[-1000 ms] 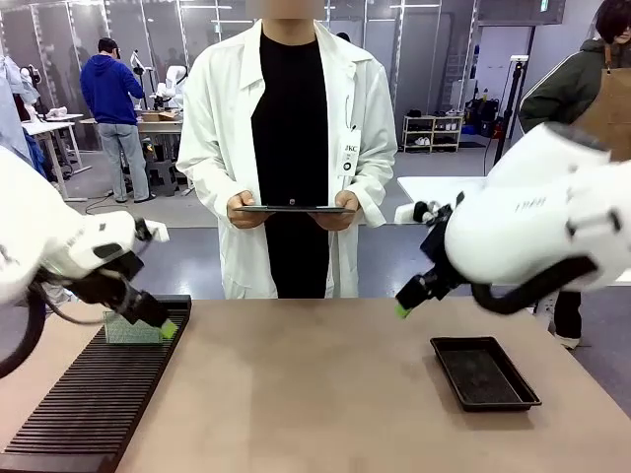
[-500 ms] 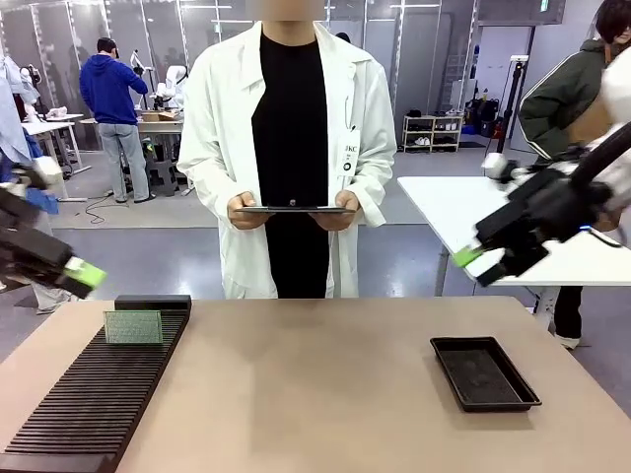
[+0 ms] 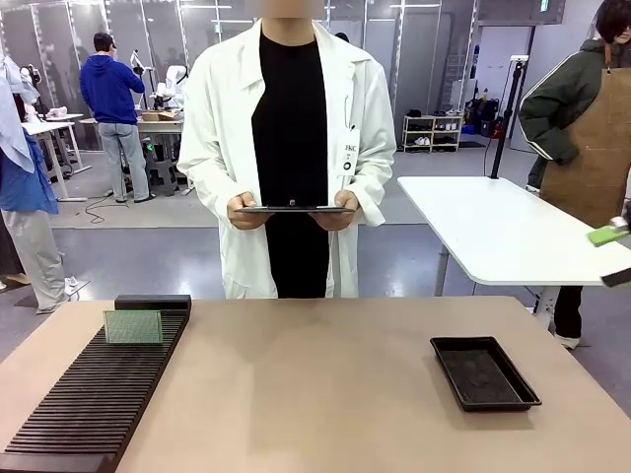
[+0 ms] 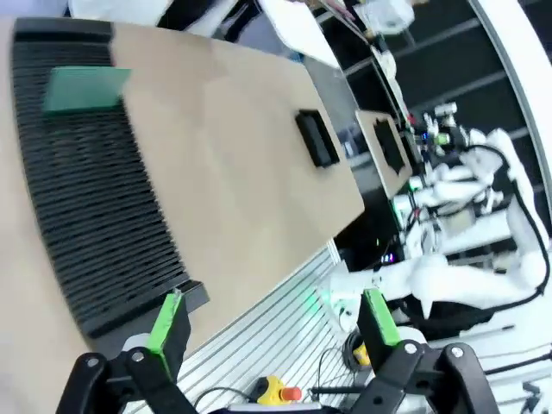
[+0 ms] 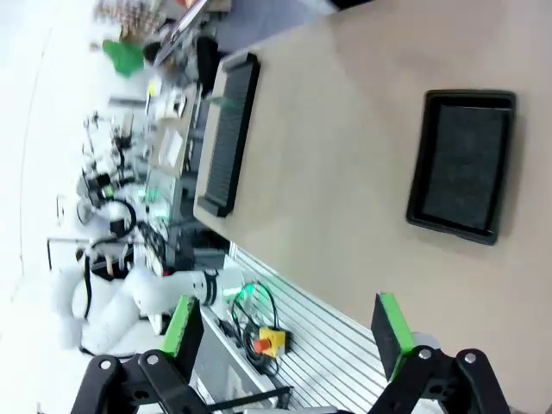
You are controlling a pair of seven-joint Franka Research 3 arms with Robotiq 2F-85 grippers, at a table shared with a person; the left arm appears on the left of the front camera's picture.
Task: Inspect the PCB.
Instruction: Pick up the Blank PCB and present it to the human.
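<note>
Table (image 3: 315,414): open stretch between rack (image 3: 89,404) and tray (image 3: 483,372).
Circuit board (image 3: 133,327): upright in the rack's far end, by the left edge.
Tray: near the right edge.
Left claw (image 4: 272,315): spread wide, empty, well above the table.
Right claw (image 5: 285,328): spread wide, empty, well above.

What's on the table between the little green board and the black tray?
Just bare table. In the front view the PCB sits in the slotted rack at left, the black tray at right, nothing between.
</note>
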